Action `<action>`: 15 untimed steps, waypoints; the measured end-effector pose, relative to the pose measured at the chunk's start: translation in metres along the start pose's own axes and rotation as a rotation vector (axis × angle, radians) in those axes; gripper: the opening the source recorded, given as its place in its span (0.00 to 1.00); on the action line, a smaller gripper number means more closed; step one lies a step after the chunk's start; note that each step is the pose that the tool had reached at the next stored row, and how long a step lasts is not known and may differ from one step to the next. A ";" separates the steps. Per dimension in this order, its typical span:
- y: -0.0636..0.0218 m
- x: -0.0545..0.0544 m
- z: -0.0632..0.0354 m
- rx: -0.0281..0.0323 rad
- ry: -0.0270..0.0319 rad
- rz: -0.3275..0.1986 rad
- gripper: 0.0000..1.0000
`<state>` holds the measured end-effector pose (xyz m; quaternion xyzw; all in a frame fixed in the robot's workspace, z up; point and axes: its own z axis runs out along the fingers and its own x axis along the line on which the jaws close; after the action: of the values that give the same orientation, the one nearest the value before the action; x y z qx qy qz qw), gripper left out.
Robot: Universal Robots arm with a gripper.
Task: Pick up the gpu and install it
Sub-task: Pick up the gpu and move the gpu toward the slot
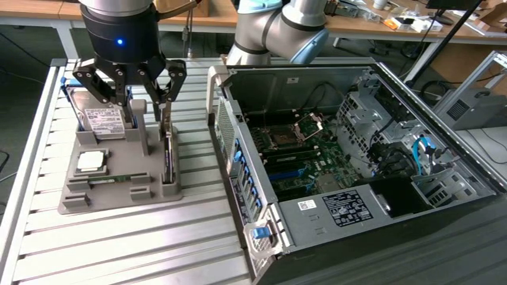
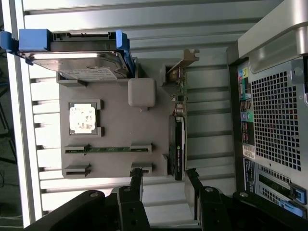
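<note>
The gripper (image 1: 133, 89) hangs over the nearer part of the grey holder (image 1: 119, 199), jaws spread wide with nothing between them. The gpu (image 1: 167, 151) stands on edge along the holder's side nearest the open computer case (image 1: 357, 148) (side panel off, motherboard bare).

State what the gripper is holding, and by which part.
Nothing. The gripper is open, over the gpu standing on edge in its gray tray.
</note>
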<state>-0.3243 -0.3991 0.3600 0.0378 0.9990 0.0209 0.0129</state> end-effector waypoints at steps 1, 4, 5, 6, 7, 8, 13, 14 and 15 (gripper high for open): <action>0.0000 0.000 0.0002 0.0000 0.0001 0.000 0.48; 0.0000 0.000 0.0009 0.0000 0.0000 0.000 0.48; 0.0000 0.000 0.0011 0.0000 0.0000 0.000 0.48; 0.0000 0.000 0.0014 0.0000 0.0000 0.000 0.48; -0.0001 0.000 0.0015 0.0000 0.0000 0.000 0.48; -0.0001 0.000 0.0017 0.0000 0.0000 0.000 0.48; -0.0001 0.000 0.0027 0.0000 0.0001 0.000 0.48; -0.0001 0.000 0.0029 0.0000 0.0000 0.000 0.48; -0.0001 0.000 0.0030 0.0001 0.0000 0.000 0.48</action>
<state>-0.3243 -0.3991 0.3569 0.0379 0.9990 0.0209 0.0129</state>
